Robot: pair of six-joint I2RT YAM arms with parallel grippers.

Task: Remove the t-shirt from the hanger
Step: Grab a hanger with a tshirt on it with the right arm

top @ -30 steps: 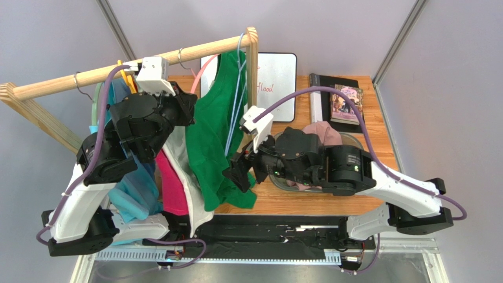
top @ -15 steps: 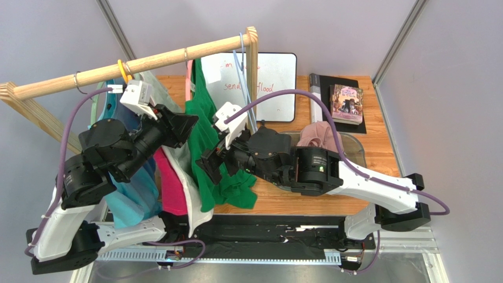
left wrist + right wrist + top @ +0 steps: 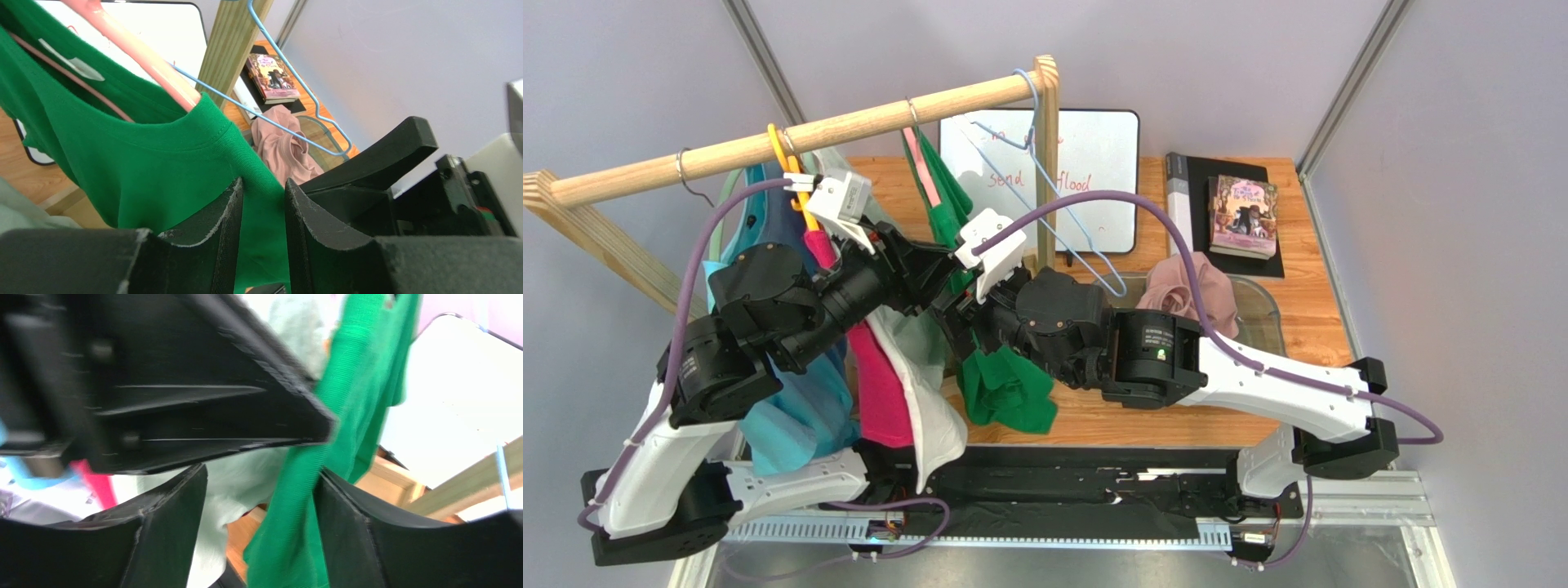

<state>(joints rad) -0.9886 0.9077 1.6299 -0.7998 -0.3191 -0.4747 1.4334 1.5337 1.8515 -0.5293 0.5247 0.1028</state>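
our left gripper [image 3: 264,187] straddles the collar of the green t-shirt [image 3: 153,165]; we cannot tell whether it clamps. our right gripper [image 3: 259,474] gapes around the cloth.

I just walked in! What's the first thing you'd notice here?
The bright green t-shirt on its pink hanger, mid-rail, with the left tool and right tool right up against it. Next to it, an empty blue hanger dangles at the wooden rail's right end.
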